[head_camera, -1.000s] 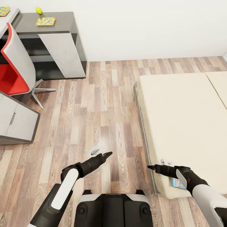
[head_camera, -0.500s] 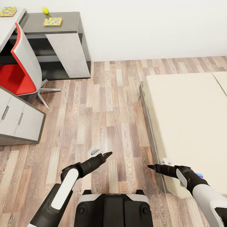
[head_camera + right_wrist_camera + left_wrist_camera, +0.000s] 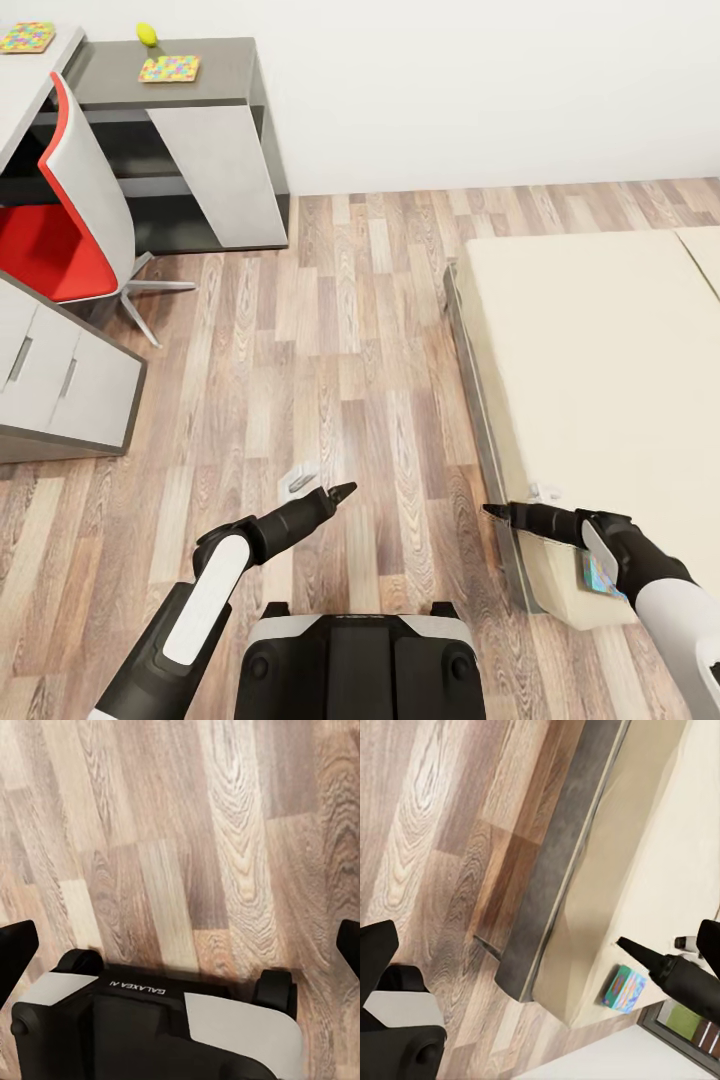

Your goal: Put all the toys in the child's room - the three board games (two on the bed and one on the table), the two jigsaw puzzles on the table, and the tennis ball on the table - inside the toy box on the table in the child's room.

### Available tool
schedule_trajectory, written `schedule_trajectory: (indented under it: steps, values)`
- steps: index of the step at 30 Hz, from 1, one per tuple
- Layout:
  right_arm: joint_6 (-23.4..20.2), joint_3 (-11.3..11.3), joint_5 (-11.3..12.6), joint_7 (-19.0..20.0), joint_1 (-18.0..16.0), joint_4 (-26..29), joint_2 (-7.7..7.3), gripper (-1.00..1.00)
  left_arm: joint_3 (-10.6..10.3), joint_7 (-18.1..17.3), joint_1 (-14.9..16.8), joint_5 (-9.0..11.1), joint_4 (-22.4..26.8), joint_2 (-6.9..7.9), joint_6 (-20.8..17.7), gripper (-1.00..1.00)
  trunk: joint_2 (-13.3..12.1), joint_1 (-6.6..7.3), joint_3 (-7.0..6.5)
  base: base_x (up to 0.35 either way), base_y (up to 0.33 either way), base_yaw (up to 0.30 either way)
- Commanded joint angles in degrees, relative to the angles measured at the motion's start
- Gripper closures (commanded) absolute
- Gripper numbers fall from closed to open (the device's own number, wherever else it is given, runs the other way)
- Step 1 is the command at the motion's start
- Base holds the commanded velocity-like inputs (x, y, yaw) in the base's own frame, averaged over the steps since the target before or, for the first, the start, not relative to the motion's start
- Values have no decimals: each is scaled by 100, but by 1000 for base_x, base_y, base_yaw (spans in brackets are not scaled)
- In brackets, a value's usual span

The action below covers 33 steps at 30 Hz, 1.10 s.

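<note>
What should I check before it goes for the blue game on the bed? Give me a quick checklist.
1. Blue board game located, at the bed's near corner: ok.
2. Right gripper empty, near that corner: ok.
3. Left gripper empty, over the floor: ok.
4. Other two board games located: not ok.
5. Toy box located: not ok.
6. Jigsaw puzzles and tennis ball still on the table: ok.

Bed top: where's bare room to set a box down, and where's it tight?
The mattress is bare beyond the right gripper. It is tight at the near corner: the small blue board game lies there, partly behind the right forearm.
</note>
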State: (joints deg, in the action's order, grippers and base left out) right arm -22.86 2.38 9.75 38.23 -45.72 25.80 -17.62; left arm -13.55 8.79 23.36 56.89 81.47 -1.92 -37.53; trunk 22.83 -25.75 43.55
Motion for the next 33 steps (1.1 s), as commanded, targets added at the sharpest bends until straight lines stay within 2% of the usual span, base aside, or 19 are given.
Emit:
schedule_trajectory:
  steps: [1, 3, 4, 6, 7, 10, 11, 12, 13, 14, 15, 16, 20, 22, 24, 28, 29, 30, 33]
  values:
    - [-47, 17, 31, 17, -1, 4, -1, -100, 0, 53, 2, 60, 7, -1, -18, -100, 9, -3, 6, 0, 8, 0]
    - [-85, 19, 39, 268, 0, 179, -154, -100, -4, 53, 2, 60, 3, -4, -18, -100, 9, -3, 6, 0, 7, 0]
    - [-85, 19, 39, 268, 0, 179, -154, -100, -4, 53, 2, 60, 3, -4, -18, -100, 9, -3, 6, 0, 7, 0]
    - [-200, 21, 44, 518, 0, 395, -315, -100, -10, 53, 2, 60, -6, -11, -18, -100, 9, -3, 6, 0, 5, 0]
    - [-200, 21, 44, 518, 0, 395, -315, -100, -10, 53, 2, 60, -6, -11, -18, -100, 9, -3, 6, 0, 4, 0]
    - [-422, 24, 48, 726, 3, 631, -484, -100, -15, 53, 2, 60, -21, -19, -18, -100, 9, -3, 6, 0, 3, -2]
    - [-422, 24, 48, 726, 3, 631, -484, -100, -15, 53, 2, 60, -21, -19, -18, -100, 9, -3, 6, 0, 3, -5]
    - [-562, 26, 51, 806, 8, 750, -574, -100, -17, 53, 2, 60, -29, -22, -18, -100, 9, -3, 6, 0, 2, -18]
    - [-842, 29, 58, 923, 34, 963, -757, -100, -20, 53, 2, 60, -43, -30, -18, -100, 9, -3, 6, 0, 1, -67]
    - [-955, 32, 70, 965, 54, 1058, -843, -100, -19, 53, 2, 60, -50, -33, -18, -100, 9, -3, 5, 0, 1, -91]
    - [-955, 32, 70, 965, 54, 1058, -843, -100, -19, 53, 2, 60, -50, -33, -18, -100, 9, -3, 4, 0, 1, -91]
    - [-1045, 36, 91, 1001, 77, 1147, -922, -100, -20, 53, 2, 60, -56, -36, -18, -100, 9, -3, 2, 0, 1, -109]
    - [-1173, 61, 158, 1050, 131, 1317, -1043, -100, -18, 53, 2, 60, -67, -40, -18, -100, 9, -3, -2, 0, 1, -108]
    - [-1262, 135, 241, 1080, 173, 1452, -1123, -100, -21, 53, 4, 59, -75, -42, -18, -100, 9, -3, -4, 0, 0, -73]
    - [-1392, 384, 363, 1122, 227, 1624, -1221, -100, -23, 51, 7, 71, -80, -48, -18, -100, 9, -3, -5, 0, 0, -33]
    - [-1428, 462, 392, 1132, 238, 1667, -1248, -100, -27, 49, 16, 78, -60, -56, -18, -100, 9, -3, -5, 0, 0, -96]
    - [-1436, 480, 398, 1134, 240, 1682, -1256, -100, -55, 54, 34, 80, -49, -62, -18, -100, 9, -3, -5, 0, 0, -164]
    - [-1463, 543, 419, 1142, 246, 1743, -1279, -100, -429, 117, 301, 82, -15, -86, -36, -100, 9, -3, -5, 0, 0, -274]
    - [-1467, 548, 421, 1142, 247, 1748, -1279, -100, -480, 154, 337, 84, -8, -88, -40, -100, 9, -3, -5, 0, 0, -280]
